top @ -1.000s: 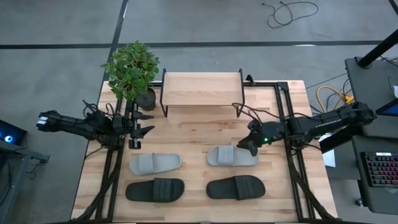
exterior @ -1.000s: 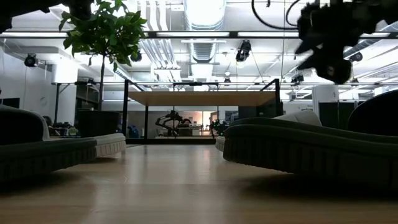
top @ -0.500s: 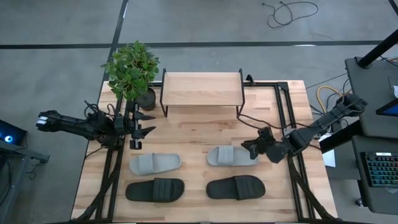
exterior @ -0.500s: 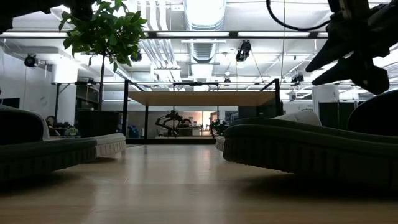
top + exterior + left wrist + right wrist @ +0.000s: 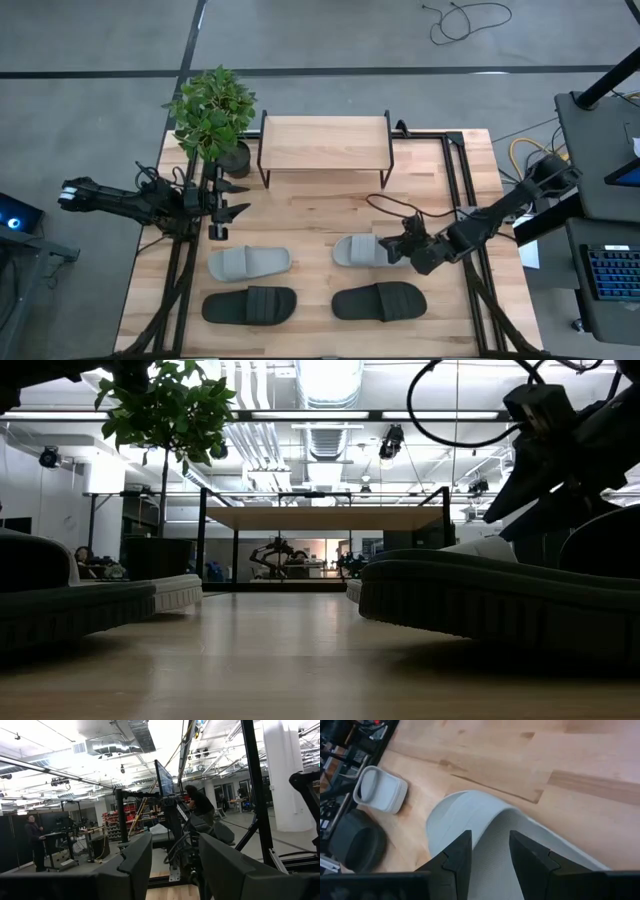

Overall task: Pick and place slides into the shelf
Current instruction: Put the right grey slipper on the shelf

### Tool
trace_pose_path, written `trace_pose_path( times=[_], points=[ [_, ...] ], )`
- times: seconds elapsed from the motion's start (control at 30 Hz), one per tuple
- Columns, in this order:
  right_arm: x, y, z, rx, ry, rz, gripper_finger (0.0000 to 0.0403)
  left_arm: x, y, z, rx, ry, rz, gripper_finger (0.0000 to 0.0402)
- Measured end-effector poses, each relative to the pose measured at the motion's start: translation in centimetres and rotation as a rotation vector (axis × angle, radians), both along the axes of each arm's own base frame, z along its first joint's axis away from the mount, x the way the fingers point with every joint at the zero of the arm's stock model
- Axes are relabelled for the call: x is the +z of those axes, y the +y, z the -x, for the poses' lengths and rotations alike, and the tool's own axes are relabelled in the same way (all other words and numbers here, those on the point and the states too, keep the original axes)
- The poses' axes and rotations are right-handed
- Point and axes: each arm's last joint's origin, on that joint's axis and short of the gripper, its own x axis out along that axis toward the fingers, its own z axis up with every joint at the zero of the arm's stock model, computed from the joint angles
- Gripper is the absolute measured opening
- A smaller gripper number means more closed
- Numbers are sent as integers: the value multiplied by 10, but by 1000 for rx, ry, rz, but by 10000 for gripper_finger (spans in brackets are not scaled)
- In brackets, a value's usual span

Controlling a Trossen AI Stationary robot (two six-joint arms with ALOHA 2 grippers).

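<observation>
R gripper [image 5: 392, 249] moved onto grey slide [image 5: 368, 250] | wood table [image 5: 320, 205] | lab bkgd

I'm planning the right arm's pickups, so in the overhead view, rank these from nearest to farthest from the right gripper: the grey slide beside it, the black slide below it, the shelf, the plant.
1. Right grey slide, at the right gripper.
2. Right black slide, front.
3. Shelf, back centre.
4. Plant, back left corner.

An open industrial robotics lab: exposed ceiling ducts [image 5: 325, 400], polished concrete floor [image 5: 330, 35] (cables trailing across it), equipment racks [image 5: 135, 812] behind, and a person [image 5: 200, 802] at a monitor [image 5: 163, 779].
</observation>
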Motion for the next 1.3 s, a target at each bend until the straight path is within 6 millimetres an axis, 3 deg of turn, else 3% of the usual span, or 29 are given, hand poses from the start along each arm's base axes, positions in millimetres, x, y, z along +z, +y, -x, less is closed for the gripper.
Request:
trace_pose_path(
  times=[0.5,0.93,1.3],
  points=[
    [-19,5,-17,-24,-4,-6,123,0,0,-1,0,3,-1,149],
    [-12,2,-28,-4,-81,17,123,0,0,0,0,3,-1,149],
    [-13,1,-28,84,-33,71,123,0,0,0,0,3,-1,149]
  ],
)
